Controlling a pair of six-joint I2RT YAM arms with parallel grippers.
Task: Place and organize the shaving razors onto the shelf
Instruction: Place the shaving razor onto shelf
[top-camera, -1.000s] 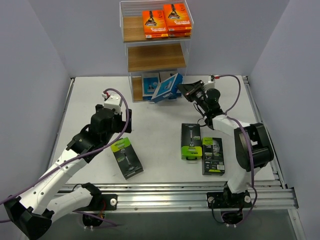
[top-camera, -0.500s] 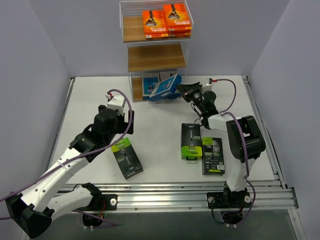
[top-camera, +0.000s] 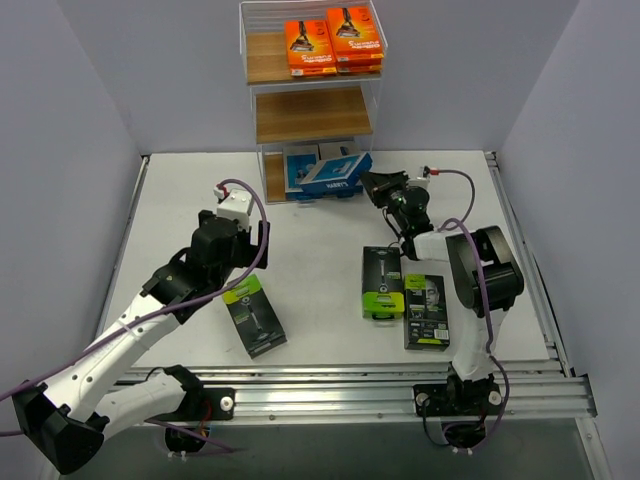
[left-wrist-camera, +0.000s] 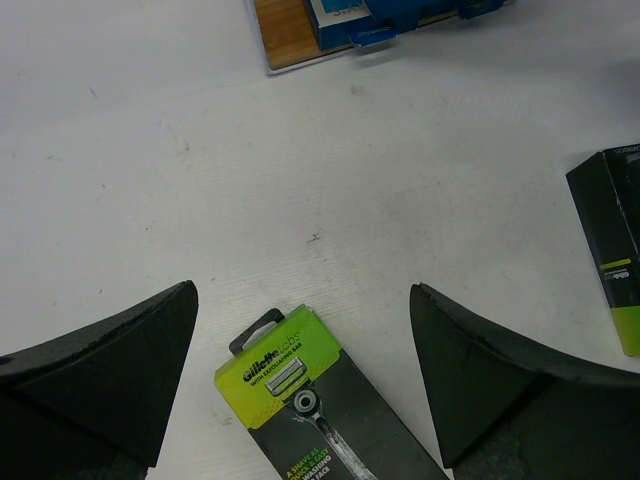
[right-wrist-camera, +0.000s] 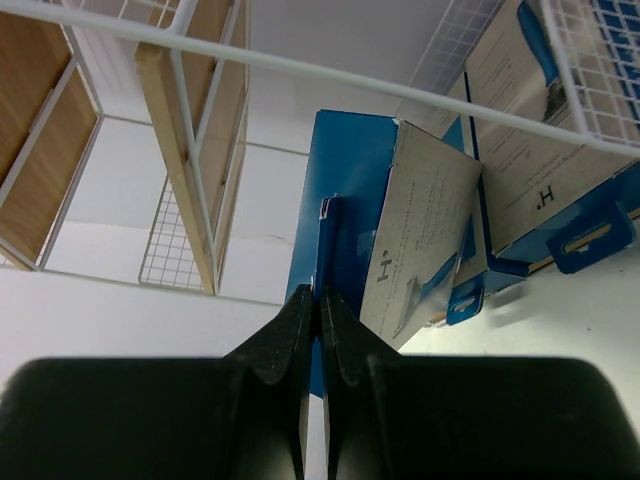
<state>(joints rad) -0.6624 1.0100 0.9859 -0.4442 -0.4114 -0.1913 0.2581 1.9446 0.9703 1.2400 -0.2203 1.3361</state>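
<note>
The shelf (top-camera: 312, 112) stands at the back, with orange shaving razors (top-camera: 332, 45) stacked on its top tier and blue-and-white ones (top-camera: 303, 166) on the bottom tier. My right gripper (top-camera: 373, 184) is shut on the edge of a blue razor pack (top-camera: 336, 175), which lies tilted at the mouth of the bottom tier. In the right wrist view this blue pack (right-wrist-camera: 350, 190) runs edge-on out of the closed right gripper (right-wrist-camera: 318, 295). My left gripper (left-wrist-camera: 303, 300) hangs open above a black pack with a lime-green top (left-wrist-camera: 300, 395), which lies flat on the table (top-camera: 254, 315).
Two more black razor packs (top-camera: 382, 282) (top-camera: 426, 311) lie side by side in front of the right arm. One of them (left-wrist-camera: 612, 240) shows at the right edge of the left wrist view. A metal rail (top-camera: 400, 385) runs along the table's near edge.
The right gripper has lowered the blue pack and turned it more level at the bottom tier. The left arm has shifted slightly forward and right over the black pack.
</note>
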